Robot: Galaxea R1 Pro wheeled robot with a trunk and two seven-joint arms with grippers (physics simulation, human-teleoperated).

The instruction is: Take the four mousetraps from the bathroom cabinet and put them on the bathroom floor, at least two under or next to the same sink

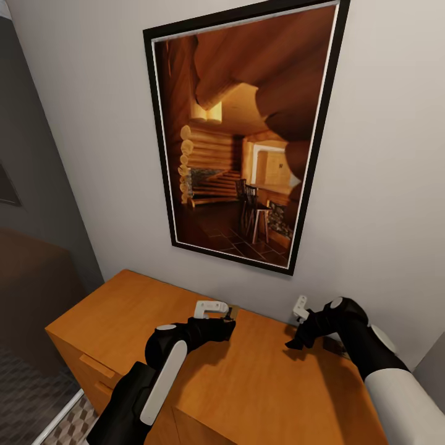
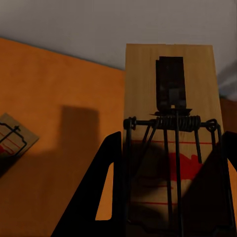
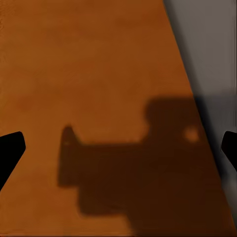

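My left gripper (image 1: 230, 314) is shut on a mousetrap (image 2: 170, 94), a pale wooden board with a dark spring and a red mark, held over the orange-brown cabinet (image 1: 123, 309) near the wall. The black fingers (image 2: 106, 197) flank the board's sides. A second mousetrap (image 2: 12, 138) lies flat on the cabinet top beside it. My right gripper (image 1: 295, 339) hovers open over bare cabinet top (image 3: 98, 74) close to the wall, its fingertips (image 3: 10, 148) wide apart with nothing between them. A patch of the cube-patterned bathroom floor (image 1: 71, 426) shows beside the cabinet.
A large black-framed picture (image 1: 241, 130) of a log-cabin room hangs on the white wall right behind the cabinet. A dark grey wall (image 1: 31, 154) and a dark patterned floor area (image 1: 25, 383) lie to the left, past a white strip (image 1: 59, 417).
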